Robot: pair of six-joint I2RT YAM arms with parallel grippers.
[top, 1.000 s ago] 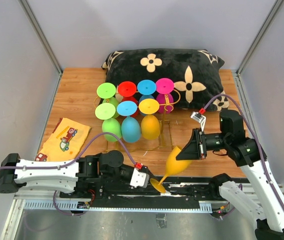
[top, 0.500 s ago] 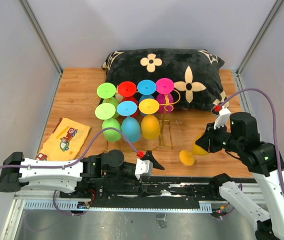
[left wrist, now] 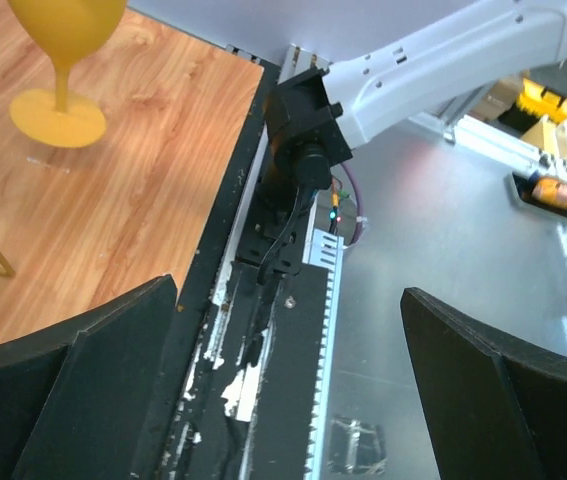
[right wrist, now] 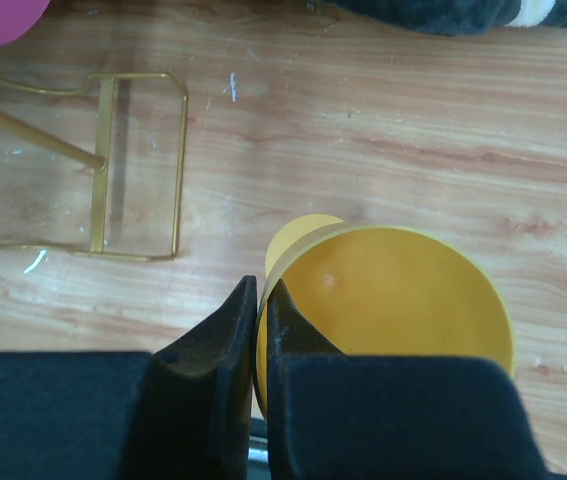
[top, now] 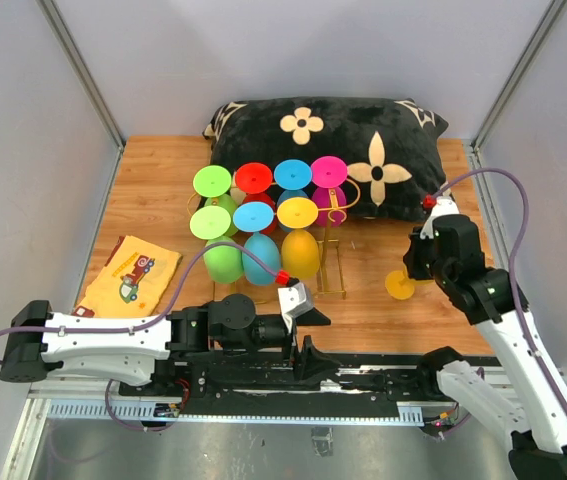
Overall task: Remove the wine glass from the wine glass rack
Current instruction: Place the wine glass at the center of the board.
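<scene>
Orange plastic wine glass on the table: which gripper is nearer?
Right. The right gripper pinches the rim of the orange plastic wine glass; the left gripper hangs open over the near rail, apart, to its left.

The table (top: 163,180) is pale wood-grain board with a smooth, faintly shiny face, scuffed white in spots near the rack (right wrist: 101,170), which is thin gold metal wire with a bright gloss. The yellow wine glass (right wrist: 393,290) looks like smooth, opaque plastic with a soft satin sheen, and the right gripper (right wrist: 261,305) is matt black plastic. The pillow (top: 263,125) is black plush cloth, the printed yellow napkin (top: 128,275) is flat and matt, and the left arm (top: 93,345) has a glossy white shell.
</scene>
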